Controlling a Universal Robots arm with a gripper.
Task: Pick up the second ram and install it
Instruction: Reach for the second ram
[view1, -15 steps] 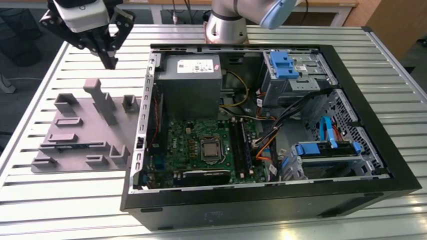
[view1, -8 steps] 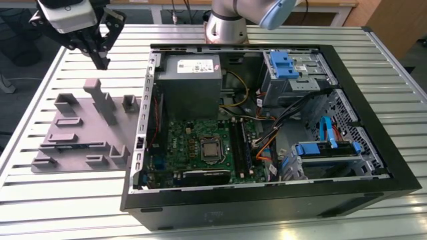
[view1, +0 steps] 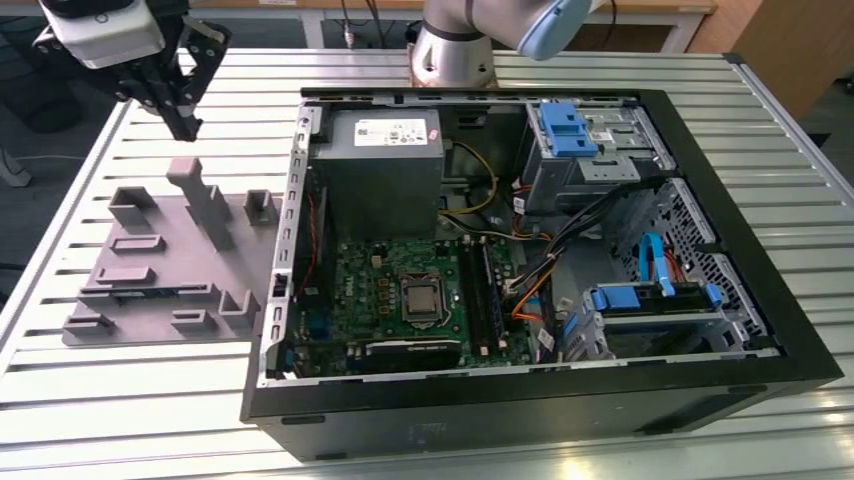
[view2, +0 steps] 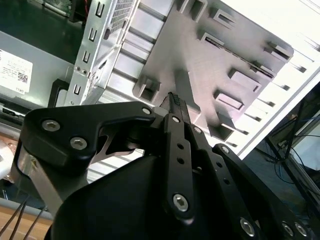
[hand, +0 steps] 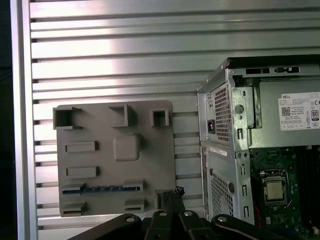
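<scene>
The hand (view1: 187, 128) hangs above the edge of the gray tray (view1: 200, 260), not touching it. Its fingers are pressed together with nothing between them, as the second wrist view (view2: 174, 97) also shows. The second ram (hand: 102, 189) stands on its edge in a long slot of this tray, apart from the hand. The tray lies on the ribbed metal surface (view1: 200, 400). Just beside the tray, on the exterior view's right, is the open computer case (view1: 747, 300) with the green motherboard (view1: 387, 270) inside.

arm (view1: 451, 55): silver-grey round joint housing
cap (view1: 554, 25): light blue, rounded
wrist unit (view1: 100, 30): white-grey block
gripper (view2: 174, 101): black linkage bars, small holes along the links
screws (view2: 180, 202): silver, round heads at the pivots
</scene>
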